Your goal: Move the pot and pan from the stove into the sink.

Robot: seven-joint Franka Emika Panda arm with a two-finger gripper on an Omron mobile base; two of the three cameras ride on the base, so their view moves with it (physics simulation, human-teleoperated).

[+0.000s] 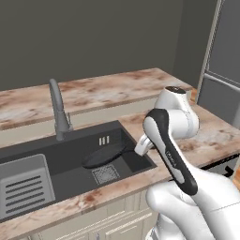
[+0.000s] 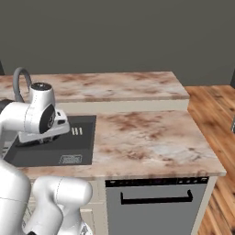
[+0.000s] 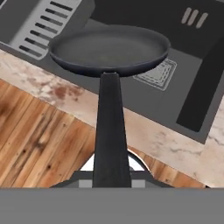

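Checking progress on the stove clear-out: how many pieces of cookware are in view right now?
1: the pan, held by its long handle in the pincer, over the sink above the drain. A pot may be hidden elsewhere.

Marbled brown countertop (image 2: pixel 142 133), dishwasher front (image 2: pixel 156 204) with dark bar handle below it, wooden floor (image 2: pixel 215 110) beside it, grey wall (image 2: pixel 119 36) behind it.

Kitchen corner as I see it from the base cameras: marble-look counters, dark walls, wood floor.

I see a dull grey-green wall (image 1: pixel 93 33) closing off the far side, with a pink-and-brown veined countertop (image 2: pixel 147 133) running straight beneath it. On the near face sit cream cabinet fronts (image 1: pixel 112 220) and a grey dishwasher (image 2: pixel 156 206) with a black bar handle. At the right lie warm wooden floorboards (image 2: pixel 215 114); a tall grey fridge (image 1: pixel 225 61) stands at the far right.
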